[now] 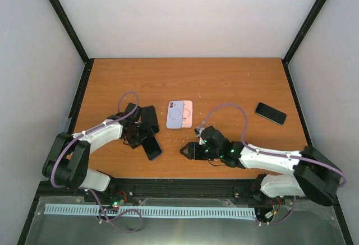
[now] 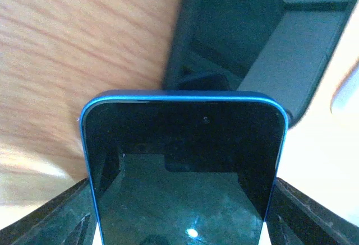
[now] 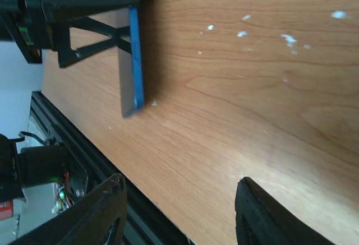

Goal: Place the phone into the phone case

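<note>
Fingers (image 2: 56,220) of the left gripper (image 1: 145,141) pinched the blue-edged phone (image 2: 185,166) by its sides at the table's (image 1: 224,82) near left, with the dark phone case (image 2: 241,37) just ahead. The right gripper (image 3: 179,180) hung nearby, fingers spread around nothing. A lavender case (image 1: 175,114), pink case (image 1: 189,113) and black phone (image 1: 270,113) lay beyond.

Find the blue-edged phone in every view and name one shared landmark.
Top external: blue-edged phone left of centre, toward the near edge.
Left wrist: the phone fills the lower centre, screen facing the camera.
Right wrist: the phone edge-on, upper left.
Shared landmark: the wooden table.
</note>
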### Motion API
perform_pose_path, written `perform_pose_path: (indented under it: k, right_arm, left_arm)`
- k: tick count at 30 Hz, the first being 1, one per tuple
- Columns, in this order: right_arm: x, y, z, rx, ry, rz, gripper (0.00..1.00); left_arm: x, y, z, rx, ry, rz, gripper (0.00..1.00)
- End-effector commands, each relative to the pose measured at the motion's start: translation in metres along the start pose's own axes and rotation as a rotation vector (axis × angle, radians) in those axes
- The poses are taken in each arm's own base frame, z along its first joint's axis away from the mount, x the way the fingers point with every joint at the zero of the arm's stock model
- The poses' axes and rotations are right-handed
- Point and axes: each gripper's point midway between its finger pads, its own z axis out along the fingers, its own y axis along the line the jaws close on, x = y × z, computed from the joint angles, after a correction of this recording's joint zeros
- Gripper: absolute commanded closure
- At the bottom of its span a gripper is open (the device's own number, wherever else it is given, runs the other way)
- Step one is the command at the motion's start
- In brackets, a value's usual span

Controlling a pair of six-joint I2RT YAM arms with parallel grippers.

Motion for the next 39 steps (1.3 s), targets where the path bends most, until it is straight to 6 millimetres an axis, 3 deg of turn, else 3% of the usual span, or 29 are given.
perform_pose_path:
  k: [1,8,16,25,30,32,39]
  right_arm:
    - [-0.015,0.039,0.019,-0.104,-0.01,-0.075,0.48]
    - [-0.009,0.042,0.049,-0.124,0.064,-0.099,0.54]
    - [0.006,0.024,0.058,-0.09,0.116,-0.069,0.63]
    - [0.018,0.011,0.063,-0.077,0.144,-0.035,0.75]
    - [0.019,0.013,0.064,-0.098,0.146,-0.03,0.92]
    - [0.019,0.014,0.063,-0.11,0.146,-0.03,0.97]
    - [0.017,0.013,0.053,-0.125,0.103,-0.02,0.97]
  left_arm:
    - [0.036,-0.016,0.006,0.055,0.114,0.006,0.25]
    - [0.065,-0.05,0.009,0.104,0.174,0.094,0.25]
    - [0.083,-0.074,0.01,0.139,0.21,0.13,0.25]
    - [0.085,-0.083,0.004,0.179,0.209,0.122,0.25]
    - [0.086,-0.084,0.003,0.19,0.212,0.121,0.25]
    - [0.086,-0.085,0.002,0.198,0.212,0.124,0.22]
    - [0.077,-0.097,-0.007,0.227,0.165,0.18,0.03]
